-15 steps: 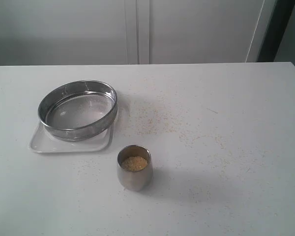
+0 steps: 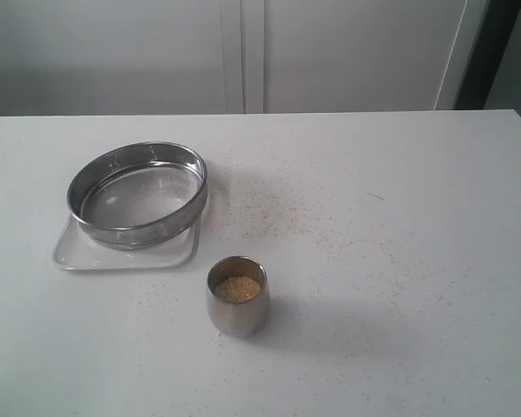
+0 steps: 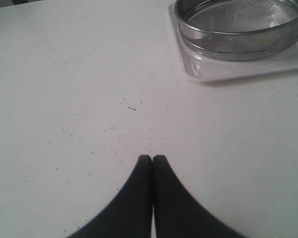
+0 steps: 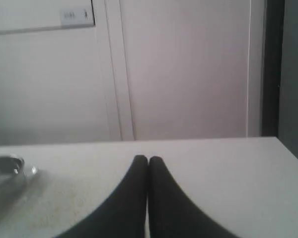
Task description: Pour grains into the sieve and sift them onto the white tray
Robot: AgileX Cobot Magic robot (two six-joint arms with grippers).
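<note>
While the mesh-bottomed sieve (image 2: 137,195) hides most of the white tray (image 2: 78,254), tan grains (image 2: 237,288) sit in a steel cup (image 2: 236,317); left claw (image 3: 152,157) and right claw (image 4: 148,158) are pressed together.

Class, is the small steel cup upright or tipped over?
Upright. The steel cup stands on its base with its mouth facing up, and yellow-tan grains sit inside it.

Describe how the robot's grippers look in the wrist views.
The left gripper has two matte black fingers, broad at the base and curving to narrow, rounded tips. The right gripper looks identical: black, smooth, unmarked. No cables, labels or arm links show, and the exterior view shows neither arm.
</note>
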